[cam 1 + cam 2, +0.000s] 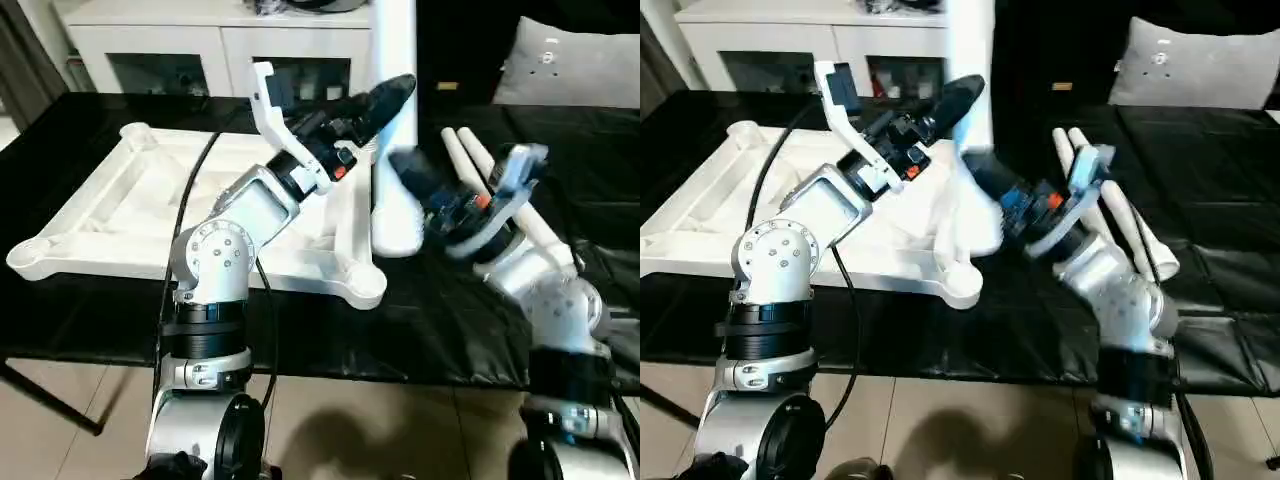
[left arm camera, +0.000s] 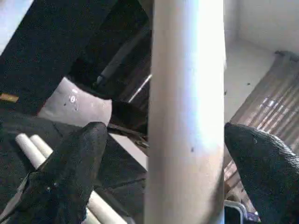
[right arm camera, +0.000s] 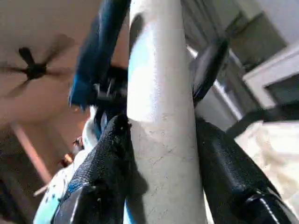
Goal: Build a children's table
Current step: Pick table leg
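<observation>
One leg up: upright leg point(image 1: 396, 130) is held in the air near the tabletop's point(image 1: 150, 200) 3 o'clock edge, lower end free above the table, not in a socket.
Right gripper point(image 3: 161, 140): pinching that leg, one finger each side, low on the tube.
Left gripper point(image 2: 163, 154): spread wide, fingers straddle the leg higher up without touching it.
Tabletop: upside down on the black table point(image 1: 420, 330), ribs up, at 10 o'clock from the arms.
Spare legs point(image 1: 480, 170): lying flat at 2 o'clock, just behind the right arm.
Risk 1: leg tilts and jams or pops out of the socket if pushed off-axis.
Risk 2: single low pinch, so the long tube can pivot; left needs to close first, I'd judge.
Risk 3: right forearm sweeps the spare legs off the table.
Containers: corner sockets only; far-left ones look empty. White cabinet point(image 1: 200, 45) at 12 o'clock, contents unreadable.
</observation>
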